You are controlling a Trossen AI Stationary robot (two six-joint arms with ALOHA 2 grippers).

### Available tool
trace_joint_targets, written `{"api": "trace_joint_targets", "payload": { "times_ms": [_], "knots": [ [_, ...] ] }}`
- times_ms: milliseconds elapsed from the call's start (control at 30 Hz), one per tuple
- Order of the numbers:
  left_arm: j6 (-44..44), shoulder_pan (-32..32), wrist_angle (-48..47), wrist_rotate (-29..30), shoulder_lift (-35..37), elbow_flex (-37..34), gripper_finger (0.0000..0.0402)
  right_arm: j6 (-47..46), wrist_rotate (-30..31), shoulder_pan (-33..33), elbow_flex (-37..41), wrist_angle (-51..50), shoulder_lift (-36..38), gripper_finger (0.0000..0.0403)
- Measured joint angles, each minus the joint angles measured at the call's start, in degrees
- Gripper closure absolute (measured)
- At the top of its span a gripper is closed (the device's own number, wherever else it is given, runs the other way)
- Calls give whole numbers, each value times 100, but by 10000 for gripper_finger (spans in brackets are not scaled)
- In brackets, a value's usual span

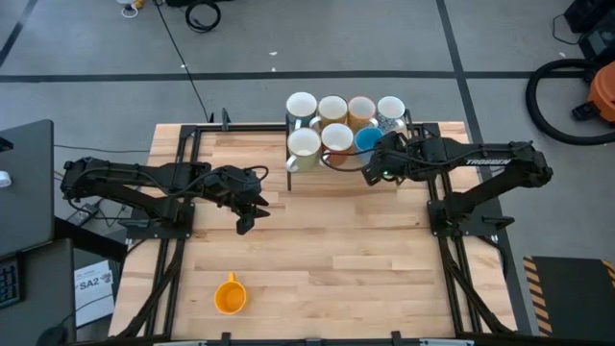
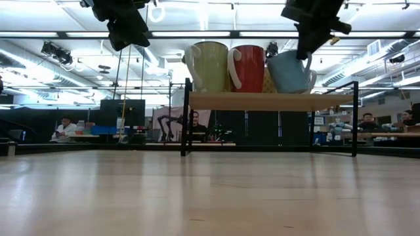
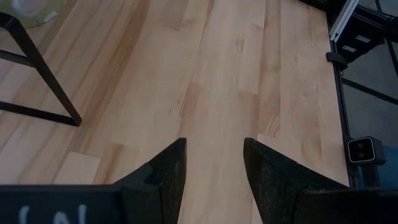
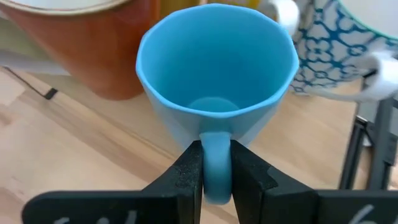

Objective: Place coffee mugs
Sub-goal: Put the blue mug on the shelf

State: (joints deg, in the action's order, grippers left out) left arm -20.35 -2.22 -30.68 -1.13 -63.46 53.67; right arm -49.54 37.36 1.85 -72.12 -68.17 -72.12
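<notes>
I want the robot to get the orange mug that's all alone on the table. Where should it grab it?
Probably by the handle. The orange mug stands upright near the table's front edge, mouth up, with its handle pointing toward the shelf side. The open left pincer hovers on that side, so it could come down from above and pinch the handle, just as the right pincer pinches the blue mug.

Left arm [image 1: 144, 183]: dark, matte, jointed links with black cabling along the body. Left gripper [image 3: 214, 171]: two broad black wedge fingers [image 3: 165, 177] with a fine textured surface; white lettering, partly cut off, on the housing behind the claw. Right arm [image 1: 480, 168]: same dark build, white TROSSEN lettering on the link behind its claw. Right gripper [image 4: 216, 177]: black fingers, pale lettering on the housing.
</notes>
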Motion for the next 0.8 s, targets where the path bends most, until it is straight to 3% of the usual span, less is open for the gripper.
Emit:
{"api": "trace_joint_targets", "payload": {
  "times_ms": [233, 800],
  "knots": [
    [-1, 0, 0, 1, 0, 0, 235, 346, -267, 203, 0, 353, 0, 336],
    [0, 2, -2, 1, 0, 0, 235, 346, -284, 474, 0, 355, 0, 310]
  ]
}}
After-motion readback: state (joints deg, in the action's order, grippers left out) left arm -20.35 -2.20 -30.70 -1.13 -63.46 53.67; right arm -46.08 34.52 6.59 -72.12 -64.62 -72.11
